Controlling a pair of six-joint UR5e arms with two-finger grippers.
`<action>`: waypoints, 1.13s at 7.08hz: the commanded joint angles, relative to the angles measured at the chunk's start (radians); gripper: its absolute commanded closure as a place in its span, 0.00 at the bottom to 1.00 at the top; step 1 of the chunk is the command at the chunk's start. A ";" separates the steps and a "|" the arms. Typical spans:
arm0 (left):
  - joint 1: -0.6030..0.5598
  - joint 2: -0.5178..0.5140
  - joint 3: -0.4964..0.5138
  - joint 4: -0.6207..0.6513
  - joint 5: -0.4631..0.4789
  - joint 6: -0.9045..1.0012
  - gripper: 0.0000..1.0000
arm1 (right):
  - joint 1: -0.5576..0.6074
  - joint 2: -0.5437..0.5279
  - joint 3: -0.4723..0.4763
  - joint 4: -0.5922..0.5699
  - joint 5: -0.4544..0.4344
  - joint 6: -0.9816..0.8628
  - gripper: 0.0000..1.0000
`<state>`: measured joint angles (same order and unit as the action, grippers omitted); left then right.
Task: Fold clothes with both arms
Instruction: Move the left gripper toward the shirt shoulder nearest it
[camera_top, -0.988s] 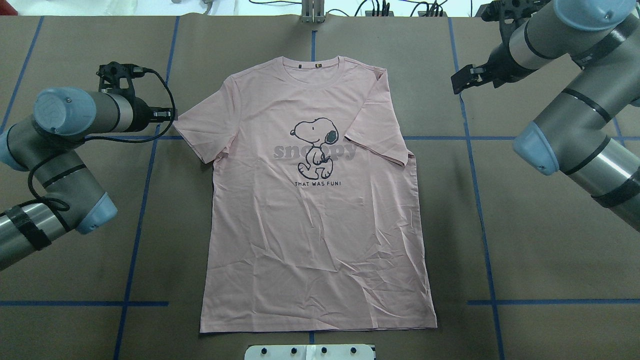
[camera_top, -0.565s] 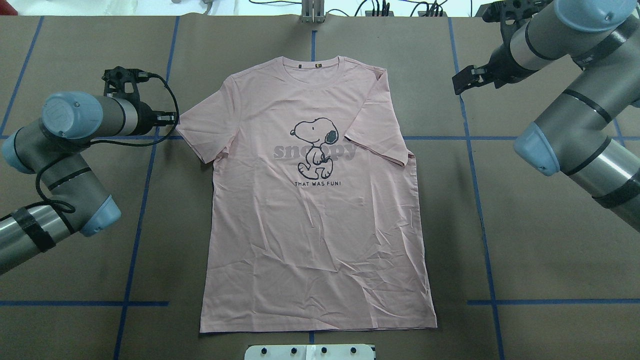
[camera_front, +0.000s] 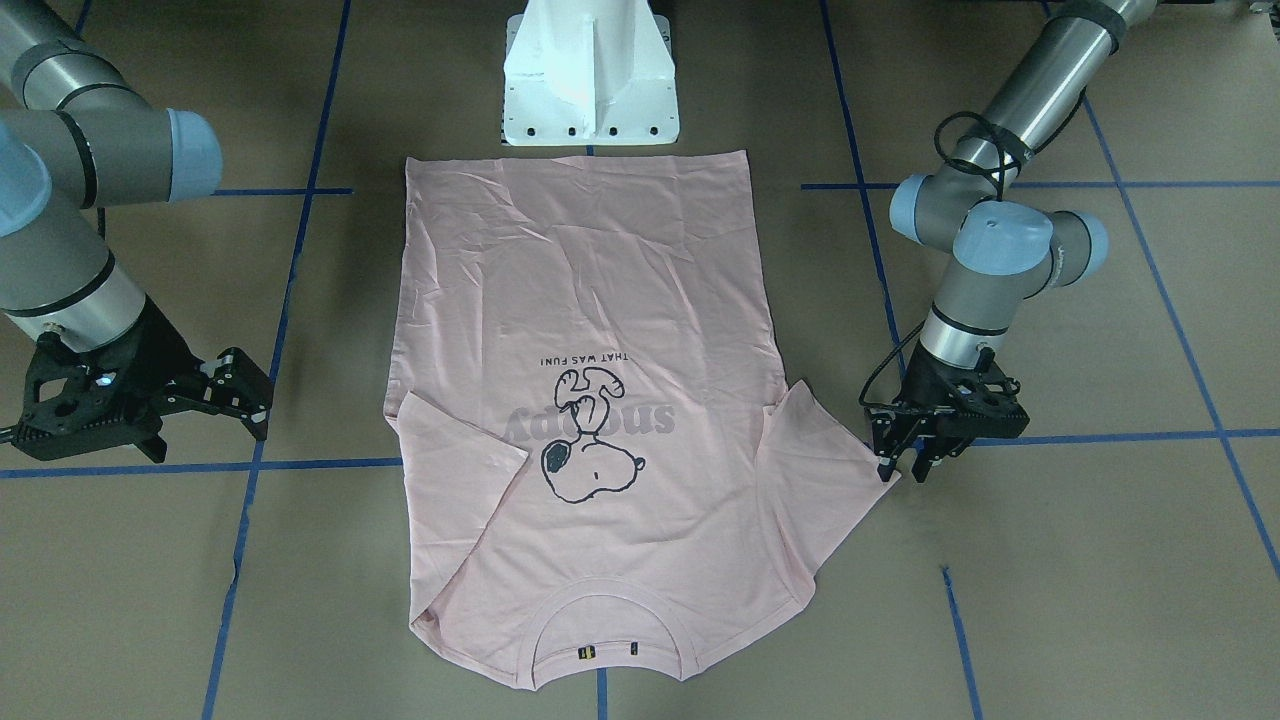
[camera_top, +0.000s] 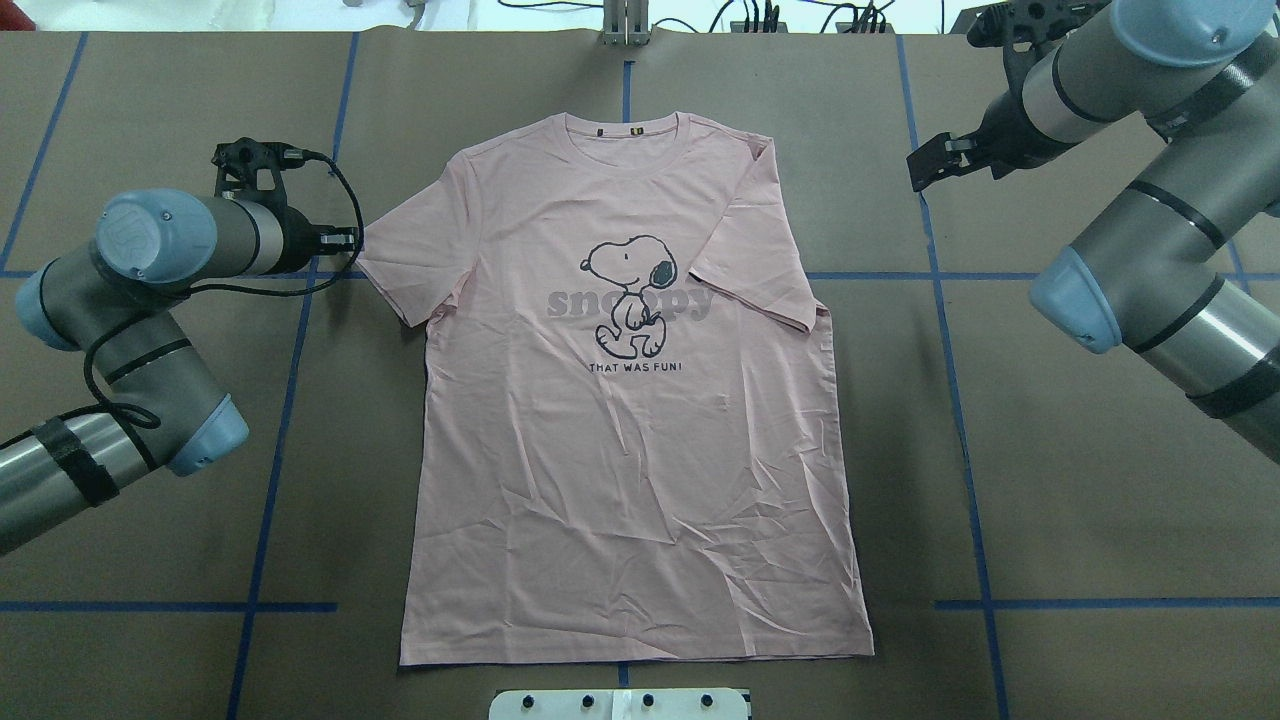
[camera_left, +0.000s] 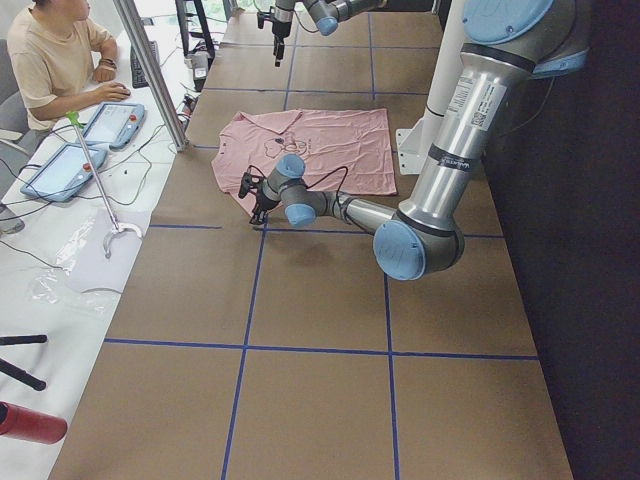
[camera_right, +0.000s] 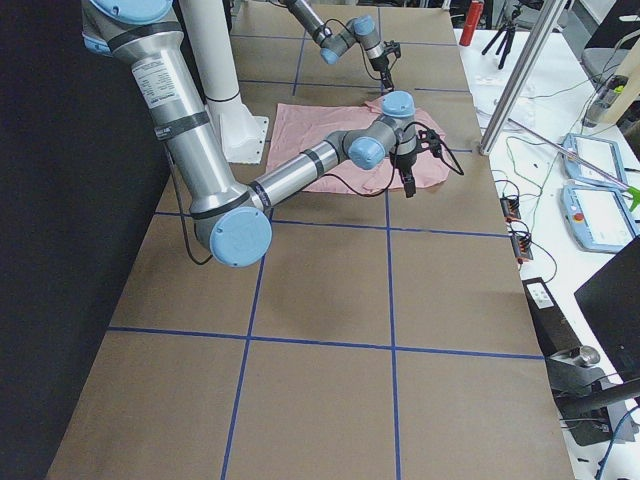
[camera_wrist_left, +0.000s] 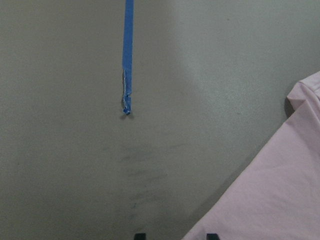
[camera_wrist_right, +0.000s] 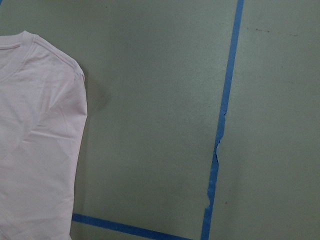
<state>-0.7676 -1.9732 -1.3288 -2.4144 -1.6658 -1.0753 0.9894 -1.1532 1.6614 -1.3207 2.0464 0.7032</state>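
On the brown tabletop (camera_top: 1050, 450) the pink t-shirt (camera_top: 630, 450) lies flat, print up, hem near the robot, collar (camera_top: 628, 160) far. The left arm (camera_top: 150, 240) holds its jaws apart, low at the left sleeve (camera_top: 410, 250) tip, whose edge lies between them. Farther out, the right arm (camera_top: 1130, 230) has its jaws apart too, raised, well right of the shirt's shoulder.

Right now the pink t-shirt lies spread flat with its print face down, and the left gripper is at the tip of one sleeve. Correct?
Not quite: the print faces up. The overhead view shows the cartoon dog on the top side of the t-shirt. The rest holds: it lies spread flat, and the left gripper is at the tip of one sleeve.
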 joint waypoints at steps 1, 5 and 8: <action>0.004 -0.004 0.003 0.000 0.004 0.000 0.56 | 0.000 0.000 0.000 0.000 0.000 0.001 0.00; 0.016 -0.006 0.003 0.000 0.004 0.000 0.58 | 0.000 -0.008 0.000 0.002 -0.002 0.001 0.00; 0.025 -0.004 0.000 0.000 0.004 0.001 1.00 | 0.000 -0.010 0.001 0.000 -0.002 0.001 0.00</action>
<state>-0.7450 -1.9785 -1.3268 -2.4145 -1.6613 -1.0750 0.9894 -1.1621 1.6626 -1.3200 2.0448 0.7041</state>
